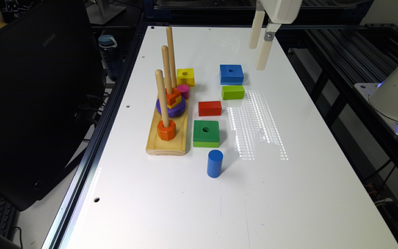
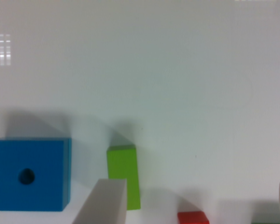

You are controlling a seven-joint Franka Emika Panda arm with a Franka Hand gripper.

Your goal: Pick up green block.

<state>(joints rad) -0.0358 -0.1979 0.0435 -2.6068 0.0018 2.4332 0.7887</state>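
Green block point(image 1: 206, 133) lies flat, open table point(image 1: 306, 180) toward the exterior view's right.

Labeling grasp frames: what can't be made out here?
- Wrist view: the green block is only a sliver, cut by the frame edge.
- Wrist view: the red block is cut by the same edge.
- Exterior view: the top of the end effector is cut off.
- Exterior view: the bottle is partly hidden behind the laptop.

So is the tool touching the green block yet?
Apart. The exterior view shows the tool raised near the blue block, with the green block down on the table.
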